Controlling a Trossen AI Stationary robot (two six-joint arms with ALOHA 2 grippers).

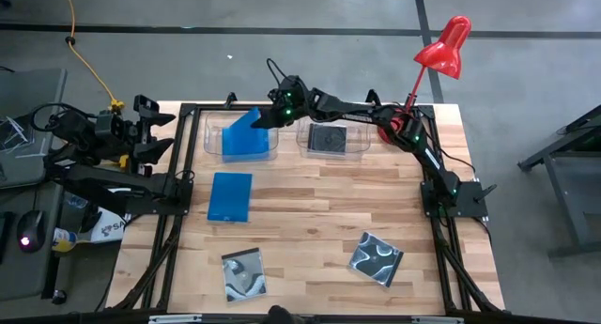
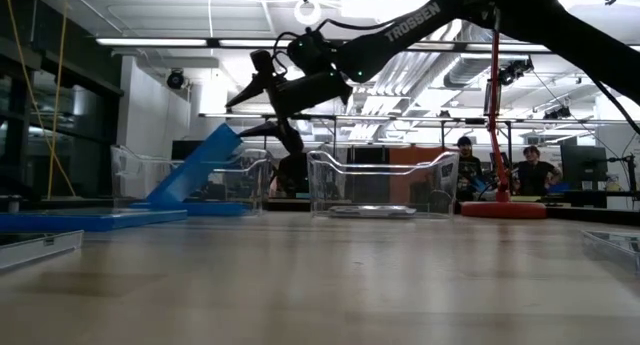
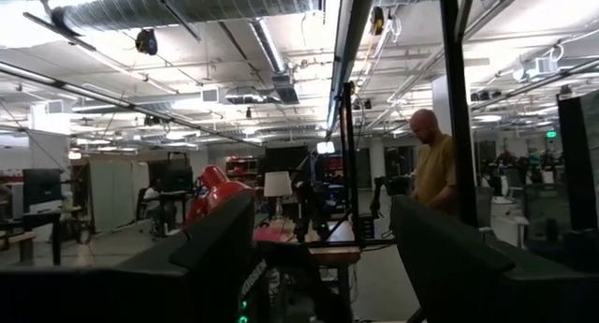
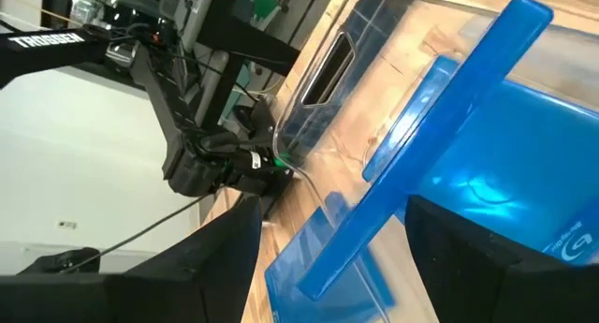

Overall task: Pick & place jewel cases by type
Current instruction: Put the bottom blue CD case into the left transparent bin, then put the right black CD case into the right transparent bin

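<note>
- Jewel cases are partly sorted: a tilted blue case [image 1: 246, 129] leans in the left clear tub [image 1: 214, 141] at about 11 o'clock on the table [image 1: 310, 221], one edge still up in the air, apparently because it was only just released above another blue case [image 4: 524, 183] lying flat inside.
- A black case [image 1: 329, 137] lies flat in the right clear tub [image 1: 355, 146] at 12 o'clock, so each tub seems to take one type.
- Unsorted: a blue case on the table [image 1: 230, 196] at 9 o'clock, and two swirl-cover cases [image 1: 243, 272] [image 1: 377, 258] at 7 and 5 o'clock.
- Right gripper [image 1: 264, 123] hovers just above the tilted case, fingers spread and gripping nothing, which suggests a release.
- Left gripper [image 1: 166, 132] waits off the table's 10 o'clock corner, fingers spread, empty.
- A red desk lamp [image 1: 441, 50] stands at 1 o'clock.
</note>
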